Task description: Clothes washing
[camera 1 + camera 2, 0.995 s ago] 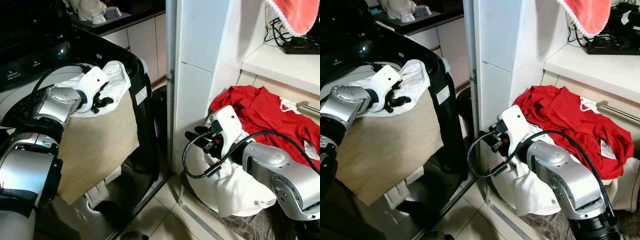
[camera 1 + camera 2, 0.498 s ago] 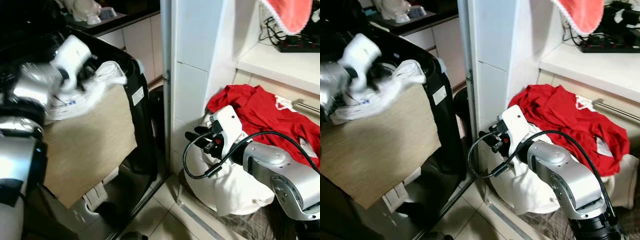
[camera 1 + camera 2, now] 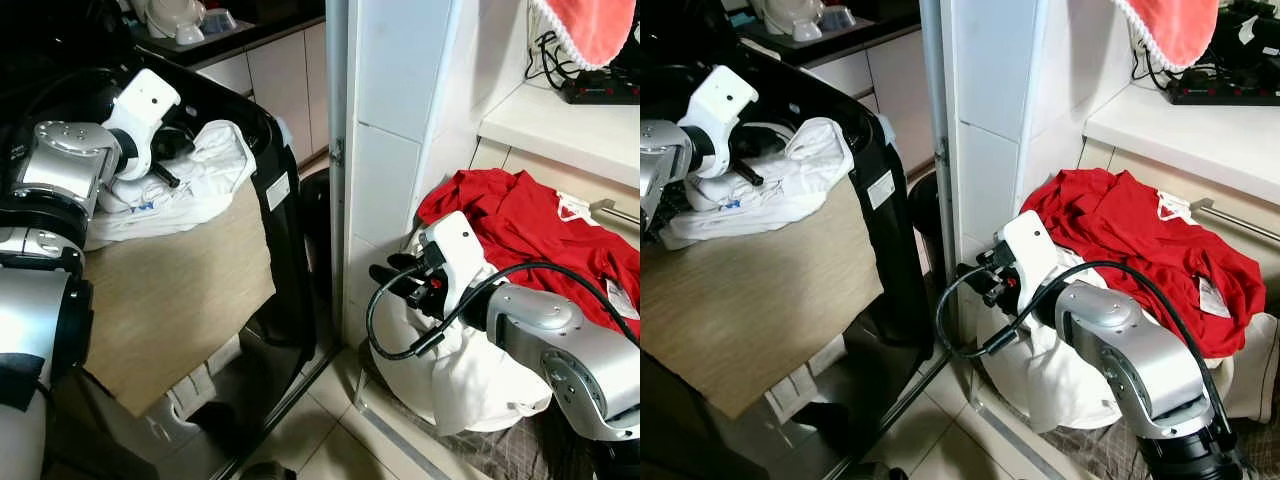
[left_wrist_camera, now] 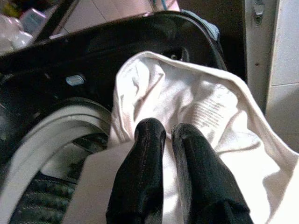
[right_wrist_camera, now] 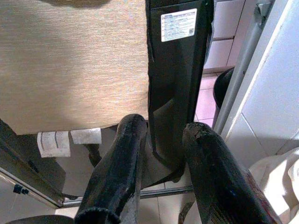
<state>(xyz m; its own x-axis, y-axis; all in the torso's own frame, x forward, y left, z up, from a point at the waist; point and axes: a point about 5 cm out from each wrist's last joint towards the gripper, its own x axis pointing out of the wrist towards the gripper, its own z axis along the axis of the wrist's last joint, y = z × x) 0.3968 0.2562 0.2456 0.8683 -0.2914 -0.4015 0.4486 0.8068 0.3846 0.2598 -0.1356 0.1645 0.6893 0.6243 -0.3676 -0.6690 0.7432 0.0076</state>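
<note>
One black washing machine (image 3: 285, 200), one white garment (image 3: 195, 185) on it, one red shirt (image 3: 520, 235), one white laundry bag (image 3: 470, 380), two tools: left tool (image 3: 165, 150), right tool (image 3: 392, 275).

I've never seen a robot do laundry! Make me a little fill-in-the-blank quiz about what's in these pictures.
1. The garment draped over the washing machine's rim is ____ in colour.
2. The garment on top of the laundry pile by the right gripper is ____.
3. The left gripper has its black fingers ____ over the draped garment.
4. The right gripper's fingers stand ____, holding nothing.

Answers: white; red; shut; open
</note>
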